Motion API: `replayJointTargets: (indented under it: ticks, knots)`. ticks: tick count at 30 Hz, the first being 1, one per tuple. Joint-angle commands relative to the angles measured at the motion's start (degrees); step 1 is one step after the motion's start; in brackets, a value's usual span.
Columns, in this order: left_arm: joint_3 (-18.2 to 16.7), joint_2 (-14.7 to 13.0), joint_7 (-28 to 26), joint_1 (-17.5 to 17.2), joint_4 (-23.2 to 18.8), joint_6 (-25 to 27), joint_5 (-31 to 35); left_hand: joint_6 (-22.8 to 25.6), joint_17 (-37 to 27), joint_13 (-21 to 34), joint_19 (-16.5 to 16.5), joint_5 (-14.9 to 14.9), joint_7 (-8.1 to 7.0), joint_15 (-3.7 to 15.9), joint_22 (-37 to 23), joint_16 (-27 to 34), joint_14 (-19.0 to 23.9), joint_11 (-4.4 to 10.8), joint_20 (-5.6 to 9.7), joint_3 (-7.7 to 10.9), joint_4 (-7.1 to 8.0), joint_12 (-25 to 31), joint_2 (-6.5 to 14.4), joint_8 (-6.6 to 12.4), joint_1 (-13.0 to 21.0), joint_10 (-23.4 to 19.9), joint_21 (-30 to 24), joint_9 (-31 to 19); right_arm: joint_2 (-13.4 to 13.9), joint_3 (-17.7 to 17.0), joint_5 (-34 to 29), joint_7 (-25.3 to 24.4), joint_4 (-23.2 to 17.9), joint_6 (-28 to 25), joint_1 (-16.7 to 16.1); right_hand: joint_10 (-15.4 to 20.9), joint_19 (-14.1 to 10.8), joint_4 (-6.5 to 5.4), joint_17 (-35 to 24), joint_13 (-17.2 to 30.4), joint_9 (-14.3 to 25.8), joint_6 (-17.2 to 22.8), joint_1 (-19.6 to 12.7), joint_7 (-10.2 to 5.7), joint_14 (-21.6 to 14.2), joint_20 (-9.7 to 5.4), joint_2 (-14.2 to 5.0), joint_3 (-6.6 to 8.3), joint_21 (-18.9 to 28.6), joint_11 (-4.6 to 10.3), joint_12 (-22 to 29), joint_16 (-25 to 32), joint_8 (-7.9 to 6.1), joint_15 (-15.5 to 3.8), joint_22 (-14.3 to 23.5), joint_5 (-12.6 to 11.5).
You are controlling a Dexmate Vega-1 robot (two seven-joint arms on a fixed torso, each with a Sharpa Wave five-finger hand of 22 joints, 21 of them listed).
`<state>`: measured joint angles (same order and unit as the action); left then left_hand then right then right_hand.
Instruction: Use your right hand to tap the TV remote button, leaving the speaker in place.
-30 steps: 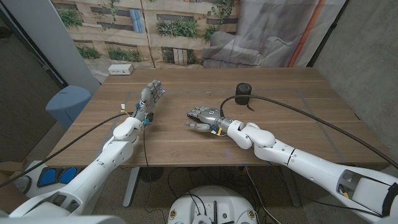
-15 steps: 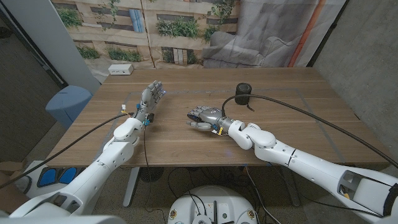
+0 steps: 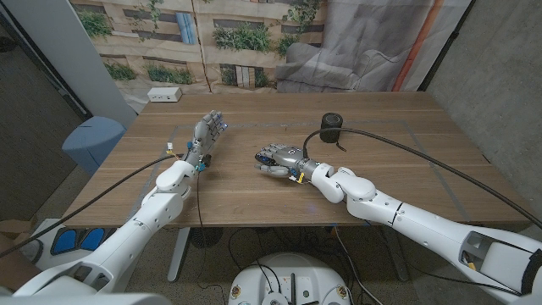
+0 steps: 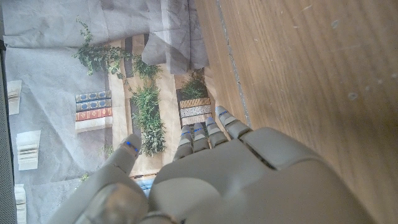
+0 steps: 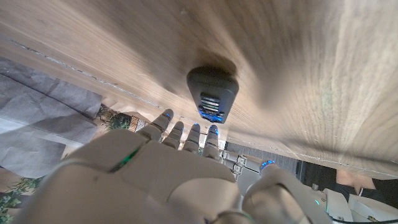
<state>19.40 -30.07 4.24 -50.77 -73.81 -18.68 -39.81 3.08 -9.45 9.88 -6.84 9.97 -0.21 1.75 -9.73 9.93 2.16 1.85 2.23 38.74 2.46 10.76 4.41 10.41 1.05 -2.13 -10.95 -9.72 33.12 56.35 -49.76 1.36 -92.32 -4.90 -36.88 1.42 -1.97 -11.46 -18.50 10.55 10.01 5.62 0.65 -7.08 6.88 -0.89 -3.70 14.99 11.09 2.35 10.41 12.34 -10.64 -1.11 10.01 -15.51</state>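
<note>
- Progress is judged as mid-task: the right hand (image 3: 273, 158) is held low over the middle of the worktop (image 3: 381, 182), fingers (image 5: 186, 135) spread, nothing grasped.
- Ahead of those fingers the remote (image 5: 212, 93) is seen lying on the wood; whether a button is touched cannot be told.
- The speaker (image 3: 330, 129) is left standing near the far edge.
- The left hand (image 3: 205, 133) is kept aside, open-fingered and empty.

From where I stand, the right hand (image 3: 275, 159) has kept its fingers open: 1 second ago they were splayed low over the bench (image 3: 254, 195), now they sit just as spread. It seems to have edged slightly away from the TV remote (image 5: 212, 93), though the head view hides the remote under the hand.
</note>
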Motion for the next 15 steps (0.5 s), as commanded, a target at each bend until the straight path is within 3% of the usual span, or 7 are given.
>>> replayJointTargets:
  ticks: [1, 15]
  knots:
    - [0.3, 0.5, 0.1, 0.3, 0.3, 0.1, -0.1, 0.3, -0.2, 0.1, -0.5, 0.4, -0.46, 0.17, -0.1, 0.4, 0.4, 0.11, 1.58, 0.12, 0.42, 0.2, 3.2, 0.06, -0.5, -0.3, -0.2, -0.3, 0.4, 0.3, 0.1, 0.7, -0.1, -0.6, 0.3, -0.6, 0.1, 0.08, -0.2, 0.1, 0.2, 0.0, 0.6, -0.77, 0.3, 0.51, -6.77, -0.31, 0.2, -0.05, -0.1, 0.1, -0.26, 0.63, 0.1, -0.4]
    - [0.0, 1.0, 0.7, 0.1, 0.6, -0.5, -0.9, 0.3, -0.2, 0.1, -0.6, 0.4, -0.63, 0.22, -0.1, 0.3, 0.6, 0.06, 1.56, 0.13, 0.52, 0.2, 3.2, 0.03, -0.5, -0.4, -0.2, -0.3, 0.0, 0.8, 0.0, 0.8, 0.8, -1.4, 0.3, -0.9, -0.1, 0.12, -0.4, 0.2, 0.3, 0.5, 0.6, -0.45, 0.2, 0.55, -6.65, -0.66, 0.3, -0.45, 0.1, 0.3, -0.35, 0.94, 0.1, -0.4]
